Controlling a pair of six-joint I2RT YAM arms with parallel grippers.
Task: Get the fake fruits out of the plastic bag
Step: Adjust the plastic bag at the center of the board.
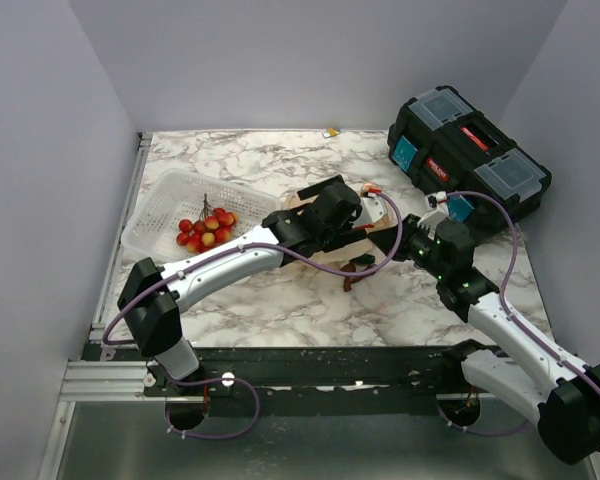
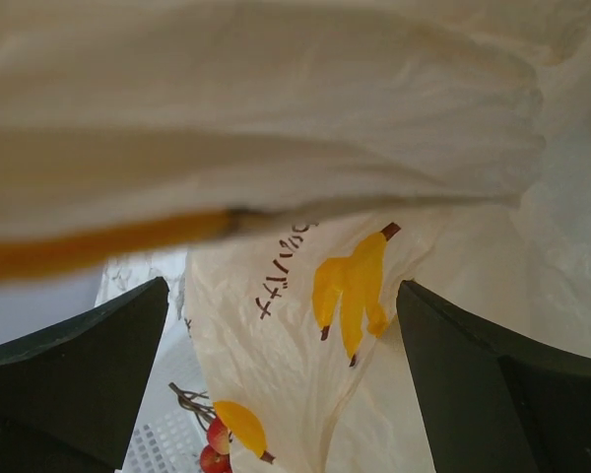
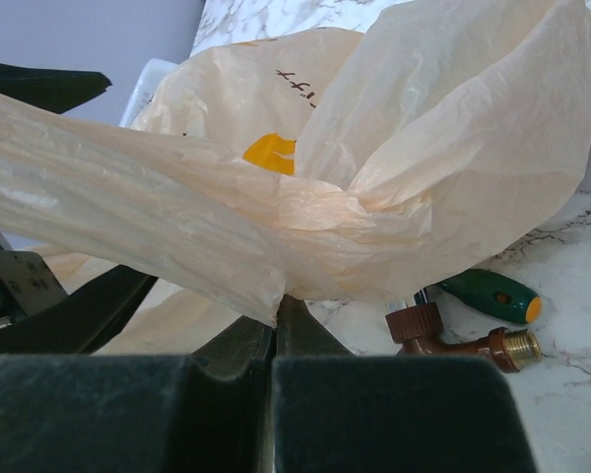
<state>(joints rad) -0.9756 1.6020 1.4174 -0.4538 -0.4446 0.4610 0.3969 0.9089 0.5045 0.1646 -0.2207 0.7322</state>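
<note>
The peach-beige plastic bag [image 1: 382, 214] with yellow banana prints lies crumpled at the table's middle, and it fills the left wrist view [image 2: 305, 315] and the right wrist view [image 3: 443, 148]. My left gripper [image 1: 352, 222] is open right at the bag, and its jaws [image 2: 282, 296] stand wide on either side of a fold without touching it. My right gripper [image 1: 414, 244] is shut on a stretched strip of the bag [image 3: 279, 313] at its right side. The fake fruits are in plain view.
A white mesh basket [image 1: 165, 205] holding a bunch of red-and-yellow berries [image 1: 206, 229] stands to the left. A black toolbox [image 1: 468, 160] sits at the back right. A green-handled screwdriver [image 3: 490, 296] and a brown brass fitting [image 3: 463, 340] lie beside the bag.
</note>
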